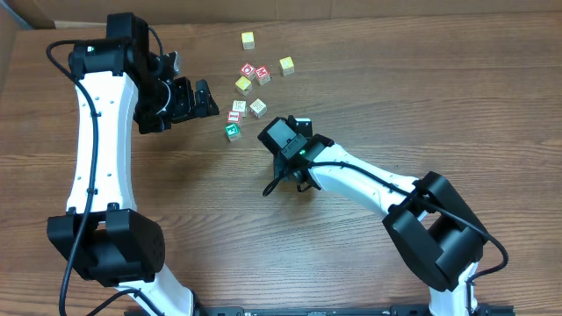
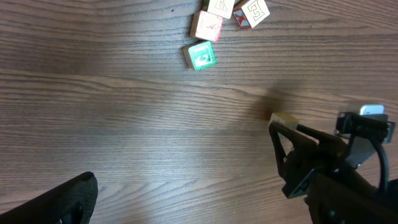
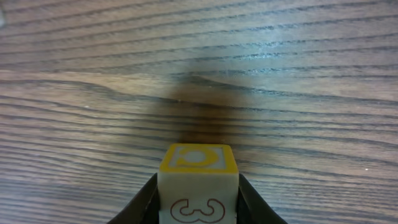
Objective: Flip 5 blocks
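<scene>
Block (image 3: 198,163) pinched in right gripper (image 3: 198,202), bottom cut off | left gripper (image 2: 181,158) spread wide

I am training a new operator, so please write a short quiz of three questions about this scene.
1. True or false: the left gripper stands open.
2. The right gripper is shut on: A) a solid red cube; B) a small wooden cube with a yellow-bordered top face; C) nothing.
3. Fill in: the green-printed wooden cube lies on the wood-grain ____.
Key: 1 true; 2 B; 3 table.
</scene>
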Tool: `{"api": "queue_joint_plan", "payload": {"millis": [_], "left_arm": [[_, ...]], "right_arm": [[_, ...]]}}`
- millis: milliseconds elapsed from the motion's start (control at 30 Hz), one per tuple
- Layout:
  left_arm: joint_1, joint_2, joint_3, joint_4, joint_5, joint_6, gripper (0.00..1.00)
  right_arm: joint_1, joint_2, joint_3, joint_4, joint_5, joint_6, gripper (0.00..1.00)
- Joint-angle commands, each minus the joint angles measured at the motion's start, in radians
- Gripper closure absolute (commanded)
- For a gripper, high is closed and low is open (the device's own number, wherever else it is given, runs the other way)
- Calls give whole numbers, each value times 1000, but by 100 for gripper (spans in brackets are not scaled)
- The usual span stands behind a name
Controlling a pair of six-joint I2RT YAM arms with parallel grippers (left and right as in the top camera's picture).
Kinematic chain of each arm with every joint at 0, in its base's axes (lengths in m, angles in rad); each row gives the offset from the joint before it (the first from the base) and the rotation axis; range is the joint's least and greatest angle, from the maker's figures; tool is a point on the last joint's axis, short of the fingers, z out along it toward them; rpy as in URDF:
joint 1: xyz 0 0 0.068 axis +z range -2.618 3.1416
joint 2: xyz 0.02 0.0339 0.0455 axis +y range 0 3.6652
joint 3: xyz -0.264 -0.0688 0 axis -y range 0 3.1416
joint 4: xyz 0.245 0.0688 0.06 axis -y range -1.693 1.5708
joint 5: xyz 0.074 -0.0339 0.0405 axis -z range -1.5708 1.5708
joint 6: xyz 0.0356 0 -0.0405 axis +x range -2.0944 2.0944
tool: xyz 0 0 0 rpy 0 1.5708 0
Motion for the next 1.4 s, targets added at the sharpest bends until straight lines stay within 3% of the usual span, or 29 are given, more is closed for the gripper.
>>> {"api": "queue_joint_plan", "payload": {"millis": [0,200,300,433,833,967,1367], "left_arm": [[-7,9,19,0,0,-11,0],[-7,9,19,0,0,-11,0],[-7,9,19,0,0,-11,0],[-7,9,19,0,0,-11,0],[-7,9,19,0,0,-11,0],[-7,9,19,0,0,-11,0],[-7,9,19,0,0,-11,0]], "right_arm": [[-2,17,-9,1,25,5,84],[-2,42,-9,6,6,5,83],[-2,42,-9,6,6,5,75],[-2,42,-9,6,6,5,56],[-6,34,72,-50,6,-2,40],[-13,32,125,-80,6,-40,29],[-99,31,365,-332,-66,-110,21]]}}
